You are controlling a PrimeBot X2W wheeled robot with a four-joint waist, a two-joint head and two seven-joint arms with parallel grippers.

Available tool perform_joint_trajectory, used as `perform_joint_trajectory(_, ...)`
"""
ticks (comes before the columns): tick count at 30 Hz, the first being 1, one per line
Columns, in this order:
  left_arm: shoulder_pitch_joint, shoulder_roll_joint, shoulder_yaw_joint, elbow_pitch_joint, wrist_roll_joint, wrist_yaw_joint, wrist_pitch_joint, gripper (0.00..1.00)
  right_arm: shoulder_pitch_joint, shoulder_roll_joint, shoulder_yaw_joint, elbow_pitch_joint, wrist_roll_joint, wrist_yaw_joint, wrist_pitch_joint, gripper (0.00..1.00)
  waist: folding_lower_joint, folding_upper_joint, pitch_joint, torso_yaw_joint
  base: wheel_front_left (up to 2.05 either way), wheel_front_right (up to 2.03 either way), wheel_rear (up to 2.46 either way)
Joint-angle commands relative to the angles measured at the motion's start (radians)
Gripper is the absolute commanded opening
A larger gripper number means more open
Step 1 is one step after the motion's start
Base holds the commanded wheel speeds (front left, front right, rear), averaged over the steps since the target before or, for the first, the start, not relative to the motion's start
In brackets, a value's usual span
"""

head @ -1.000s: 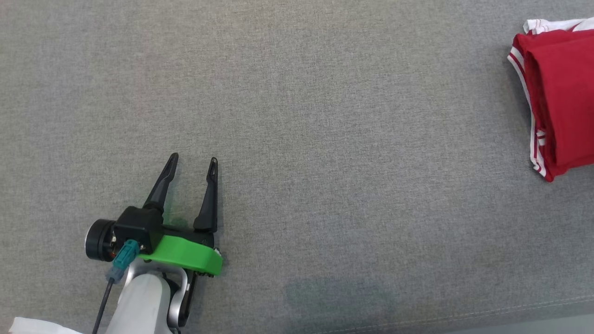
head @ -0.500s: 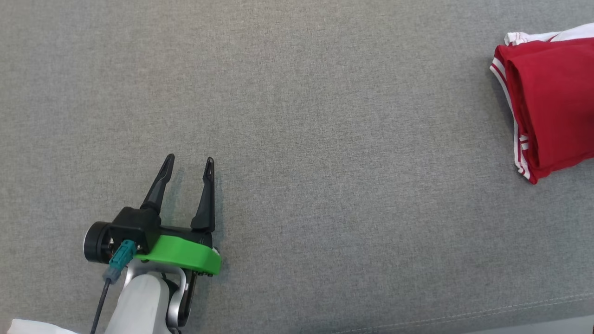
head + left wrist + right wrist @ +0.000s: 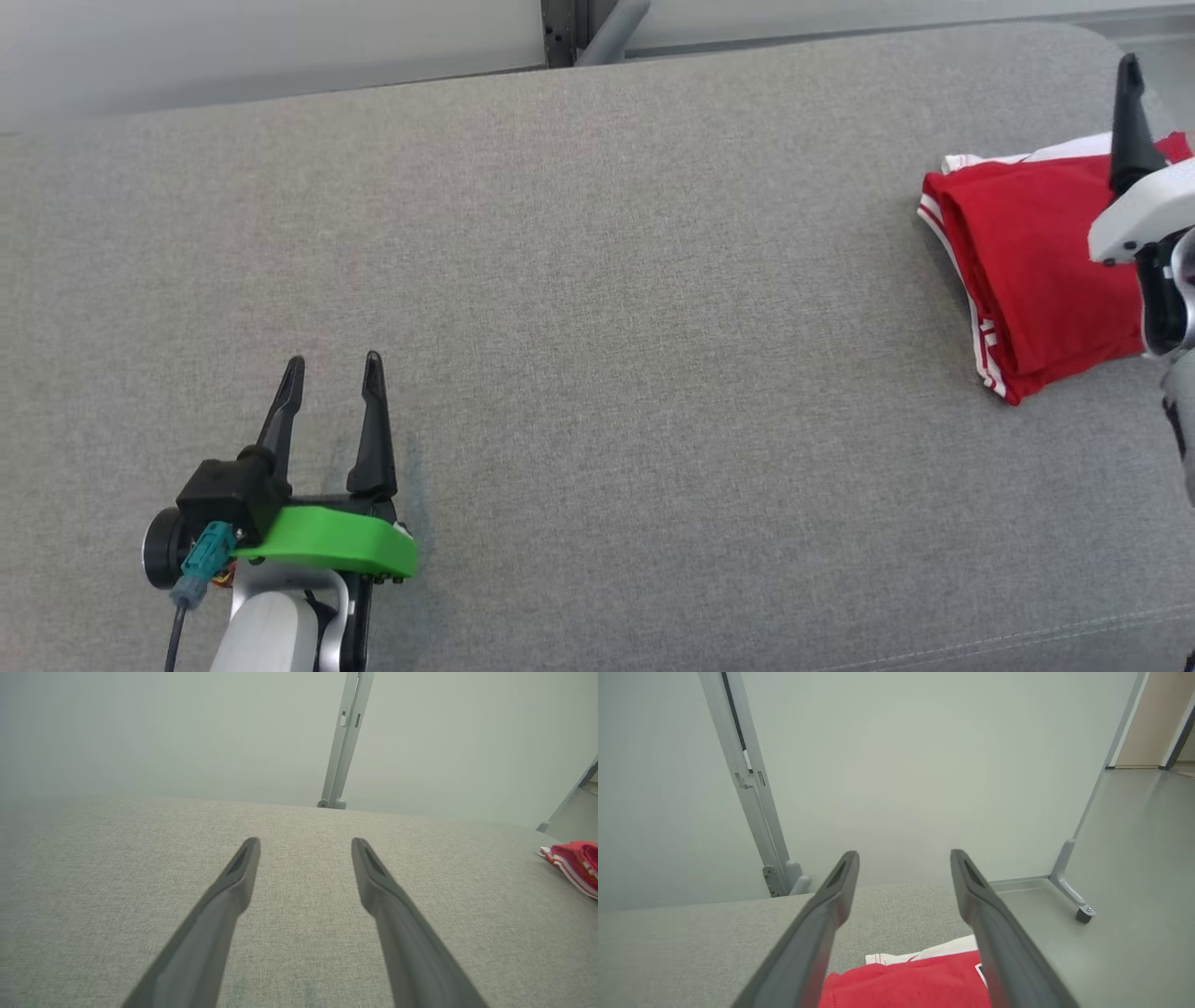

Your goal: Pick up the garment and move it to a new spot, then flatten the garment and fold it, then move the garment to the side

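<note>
1. We see the garment, red with white striped trim, folded into a compact bundle and lying at the right end of the worktop, near its far edge.
2. The worktop is covered in grey woven fabric, with a seam along its near edge.
3. The left gripper hovers low over the near left part of the worktop, well apart from the garment. Its jaws stand fully open with nothing between them.
4. A bright green bracket sits behind the left fingers, with a teal connector and a dark cable beside it.
5. The right gripper is above the garment's right side, jaws parted about as far as the left one's and holding nothing.
6. In the head view one dark finger and the white wrist housing cover the garment's right edge.
7. Behind the worktop stands a pale partition with a grey metal post; to the right, a foot with a small castor rests on the grey floor.
8. Part of a white-edged black print shows on the garment beside the right finger; too little of it is in view for us to read.
</note>
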Motion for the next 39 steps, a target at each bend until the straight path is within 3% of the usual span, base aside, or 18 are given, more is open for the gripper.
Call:
perform_joint_trajectory(1, 0.027, -0.002, 0.014, 0.002, 0.0, 0.01, -0.004, 1.0, 0.052, 0.011, 0.029, -0.041, 0.032, 0.0, -0.005, 1.0, 0.0, 0.0033, -0.078, 0.003, 0.0, 0.0, 0.0)
perform_joint_trajectory(11, 0.111, -0.007, 0.072, 0.006, 0.02, 0.048, -0.004, 1.0, 0.302, 0.075, 0.112, -0.3, 0.109, 0.0, -0.006, 1.0, 0.0, 0.0033, -0.15, 0.019, 0.0, 0.0, 0.0)
perform_joint_trajectory(15, 0.144, -0.01, 0.09, 0.0, 0.019, 0.056, -0.004, 1.0, 0.422, 0.13, 0.091, -0.409, 0.079, 0.0, -0.011, 1.0, 0.0, 0.0033, -0.16, 0.03, 0.0, 0.0, 0.0)
perform_joint_trajectory(24, 0.204, -0.017, 0.063, -0.004, 0.015, 0.025, -0.004, 1.0, 0.688, 0.275, 0.019, -0.626, -0.052, 0.0, -0.016, 1.0, 0.0, 0.0033, -0.2, 0.063, 0.0, 0.0, 0.0)
perform_joint_trajectory(31, 0.215, -0.021, 0.029, 0.006, 0.021, 0.027, -0.004, 1.0, 0.787, 0.327, 0.011, -0.713, -0.081, 0.0, 0.001, 1.0, 0.0, 0.0033, -0.21, 0.069, 0.0, 0.0, 0.0)
perform_joint_trajectory(39, 0.216, -0.022, 0.033, -0.015, 0.034, 0.034, -0.004, 1.0, 0.839, 0.342, 0.011, -0.742, -0.089, 0.0, 0.007, 1.0, 0.0, 0.0033, -0.216, 0.074, 0.0, 0.0, 0.0)
